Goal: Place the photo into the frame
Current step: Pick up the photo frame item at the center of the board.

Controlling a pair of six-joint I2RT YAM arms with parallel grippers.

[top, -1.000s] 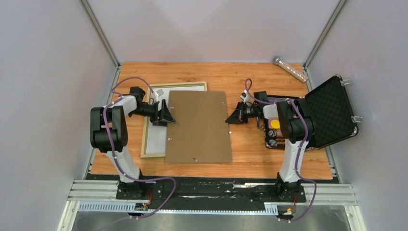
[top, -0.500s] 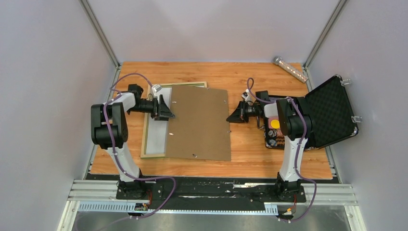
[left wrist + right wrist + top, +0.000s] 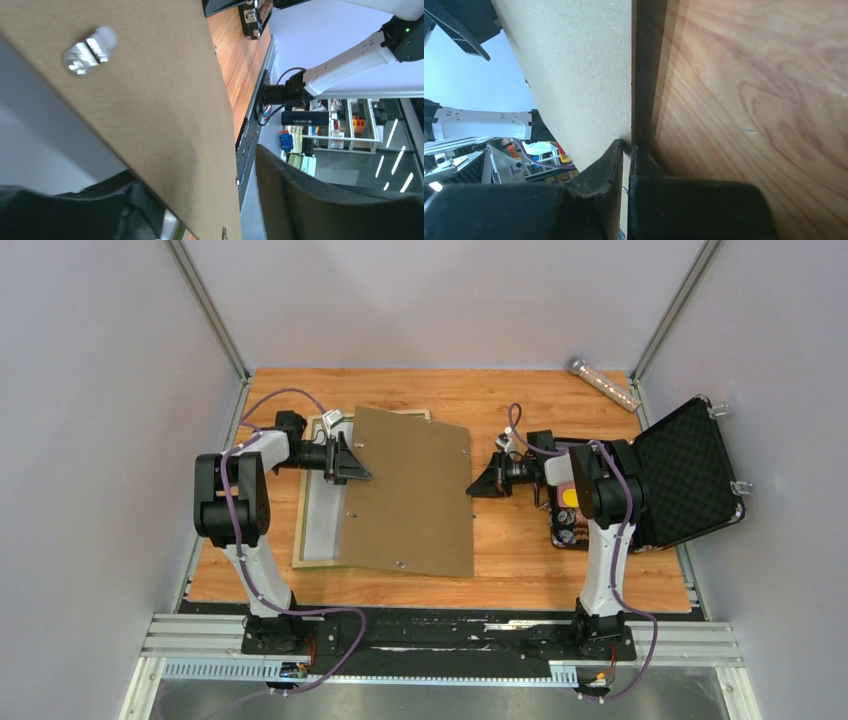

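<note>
So right now the brown backing board (image 3: 410, 495) is being handled from both sides. Its right edge is being pinched tight in the jaws of the right gripper (image 3: 476, 485), low down near the counter (image 3: 520, 550). Its left edge is being propped higher inside the left gripper (image 3: 356, 466). Those jaws are being kept spread with the board between them, and a clear gap is showing on one side in the left wrist view, so the board is being cradled there rather than clamped. The frame (image 3: 316, 563) is lying pale-wood side up, partly tucked under the board's raised left edge, with its long axis running near-to-far like the board's. It is lying just below the left jaws and well apart from the right arm. The pale sheet inside it is probably the photo (image 3: 322, 515) lying face down, though that's only being guessed. Off to the right an open black case (image 3: 685, 470) is sitting on the wood, and a silver tube (image 3: 603, 383) is lying in the far corner.
</note>
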